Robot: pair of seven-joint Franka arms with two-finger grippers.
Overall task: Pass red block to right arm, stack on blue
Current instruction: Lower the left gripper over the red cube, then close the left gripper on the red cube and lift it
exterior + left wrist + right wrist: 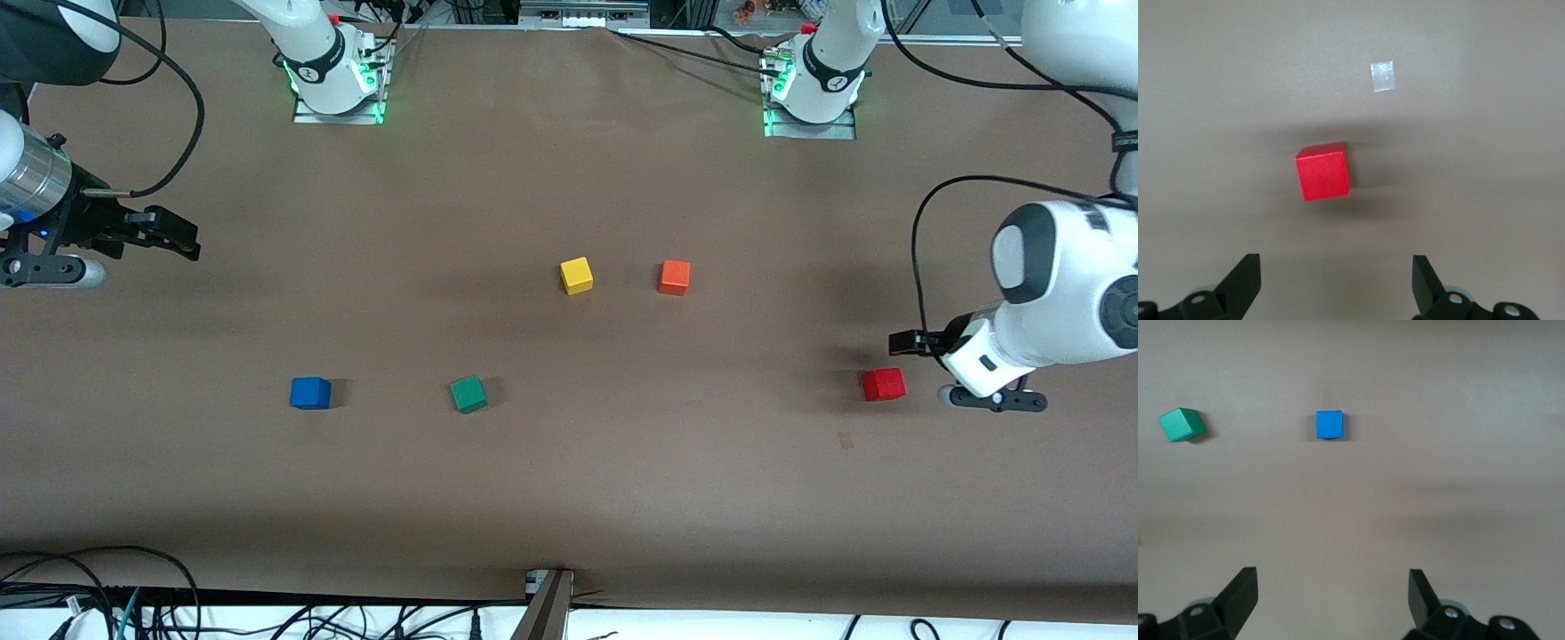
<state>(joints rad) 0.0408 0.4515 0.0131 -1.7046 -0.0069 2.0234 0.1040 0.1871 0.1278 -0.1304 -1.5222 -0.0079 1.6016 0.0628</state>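
Red block point(883, 384) sits on the desk point(569, 498) at the left arm's end, and the left gripper point(909, 342) hangs just beside it with its jaws spread and nothing between them. From the left wrist view the block point(1323, 171) lies ahead of the two fingertips point(1245, 280) and roughly centred on the gap, turned a little askew to them, so I'd judge the gripper is lined up for the pick that starts the handover, and may want a small twist to meet the faces squarely. A pale scrap of tape point(1382, 77) lies on the desk a little past the block, out of the way. The right gripper point(164, 233) waits over the right arm's end of the desk, also open and empty; its wrist view looks out at the blue block point(1329, 425) well ahead of the fingers, with the green block point(1182, 425) off to one side of it. That seems a sensible standby, since blue point(310, 392) is where the red one must finally go. The yellow point(576, 275) and orange point(674, 277) blocks sit mid-desk, well apart from both grippers and not part of the job. Nothing has been lifted or stacked yet.
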